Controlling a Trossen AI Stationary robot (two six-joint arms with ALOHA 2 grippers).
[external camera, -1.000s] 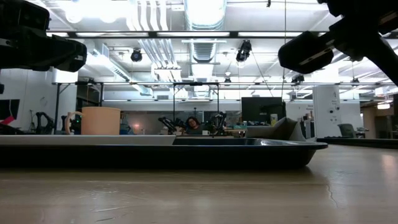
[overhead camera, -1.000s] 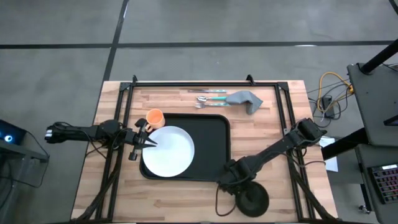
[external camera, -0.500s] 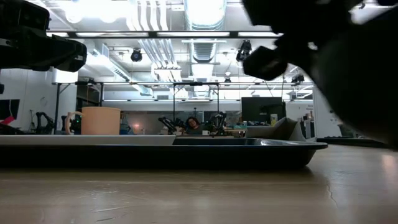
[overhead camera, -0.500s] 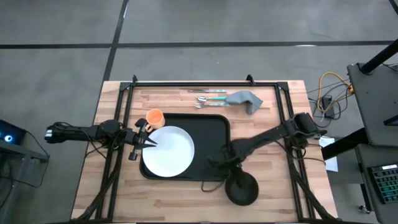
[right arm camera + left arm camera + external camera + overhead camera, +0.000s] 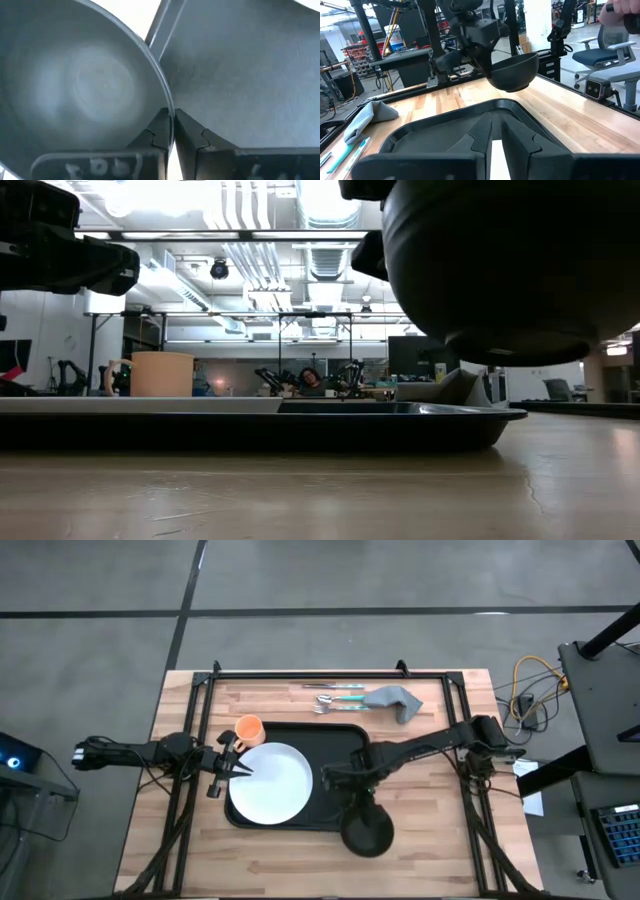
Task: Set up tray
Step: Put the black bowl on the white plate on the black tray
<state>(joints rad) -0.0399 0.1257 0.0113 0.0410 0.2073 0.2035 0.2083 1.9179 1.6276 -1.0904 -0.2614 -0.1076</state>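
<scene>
Right pincer (image 5: 352, 802) pinches dark bowl (image 5: 367, 831) by its rim, airborne at lower centre over tray (image 5: 340, 745) edge; carry level, lower onto bare tray right of plate (image 5: 270, 783). Left pincer (image 5: 237, 766) pressed together, frame left
</scene>
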